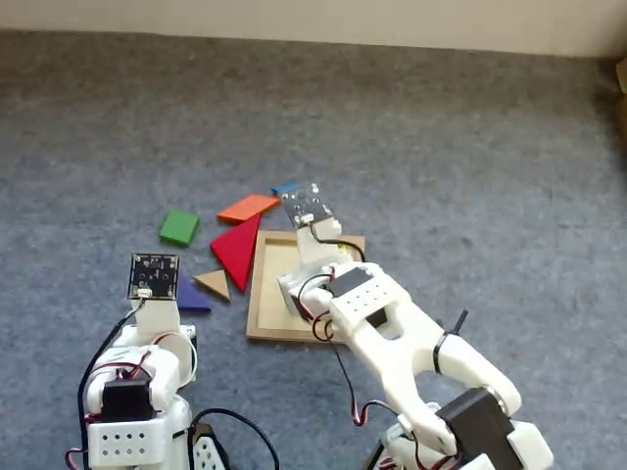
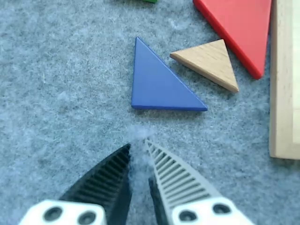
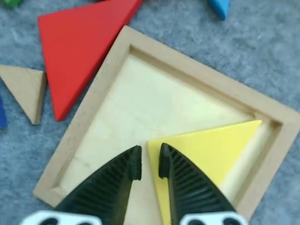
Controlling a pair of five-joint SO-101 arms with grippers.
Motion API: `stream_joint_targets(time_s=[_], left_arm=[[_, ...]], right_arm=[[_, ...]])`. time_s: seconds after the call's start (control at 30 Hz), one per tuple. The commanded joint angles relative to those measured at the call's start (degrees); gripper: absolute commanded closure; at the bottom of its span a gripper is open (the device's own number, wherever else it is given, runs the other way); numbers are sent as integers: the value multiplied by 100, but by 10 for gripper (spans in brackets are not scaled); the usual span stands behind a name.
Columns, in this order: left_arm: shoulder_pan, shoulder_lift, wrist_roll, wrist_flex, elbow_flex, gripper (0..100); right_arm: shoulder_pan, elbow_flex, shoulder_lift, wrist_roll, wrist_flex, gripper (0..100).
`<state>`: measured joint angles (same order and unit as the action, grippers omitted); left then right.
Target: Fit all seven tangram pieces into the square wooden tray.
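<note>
**High view.** The square wooden tray (image 1: 259, 286) lies on the grey carpet (image 1: 470, 147). The right arm (image 1: 392, 338) extends over the tray and covers much of it. The left arm (image 1: 137, 382) stands to the tray's left. Loose pieces lie beside the tray's left and far edges:
- a red triangle (image 1: 238, 247), touching the tray rim
- an orange parallelogram (image 1: 247, 208)
- a green square (image 1: 178, 227)
- a light blue piece (image 1: 286, 188)
- a plain wooden triangle (image 1: 214, 283)
- a dark blue triangle (image 1: 192, 300)

**Left wrist view.** The left gripper (image 2: 139, 149) is above bare carpet. Its fingers are drawn nearly together with a narrow slit between them, and they grip nothing. The dark blue triangle lies flat just beyond the tips. The wooden triangle is beside it, close but apart. The red triangle is beyond the wooden one, next to the tray rim.

**Right wrist view.** The right gripper (image 3: 150, 161) is over the tray interior. Its fingers are nearly together and clamp nothing. A yellow triangle (image 3: 208, 150) lies flat inside the tray, askew, with one tip near a corner. The rest of the tray floor is bare wood. The red triangle rests against the outer rim, and the wooden triangle lies against the red one on the carpet.
</note>
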<state>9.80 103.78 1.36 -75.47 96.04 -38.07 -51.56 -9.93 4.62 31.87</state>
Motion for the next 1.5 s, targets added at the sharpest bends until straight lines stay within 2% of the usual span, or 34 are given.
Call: stream_joint_targets(time_s=[0.0, 0.13, 0.27, 0.47, 1.1, 1.27, 1.47], left_arm=[[84, 57, -26, -35, 110, 979], [84, 57, -26, -35, 110, 979], [84, 57, -26, -35, 110, 979], [84, 57, -26, -35, 110, 979], [84, 57, -26, -35, 110, 979], [84, 57, -26, -35, 110, 979], [84, 57, -26, -35, 110, 979]], right_arm=[[163, -40, -48, -62, 303, 922], [470, -40, -40, -88, 303, 922], [655, -40, -40, -484, 303, 922], [866, -40, -57, -501, 312, 921], [875, -31, -119, -510, 884, 918], [884, -66, -892, -510, 1156, 918], [1297, -110, -2097, -510, 1402, 918]])
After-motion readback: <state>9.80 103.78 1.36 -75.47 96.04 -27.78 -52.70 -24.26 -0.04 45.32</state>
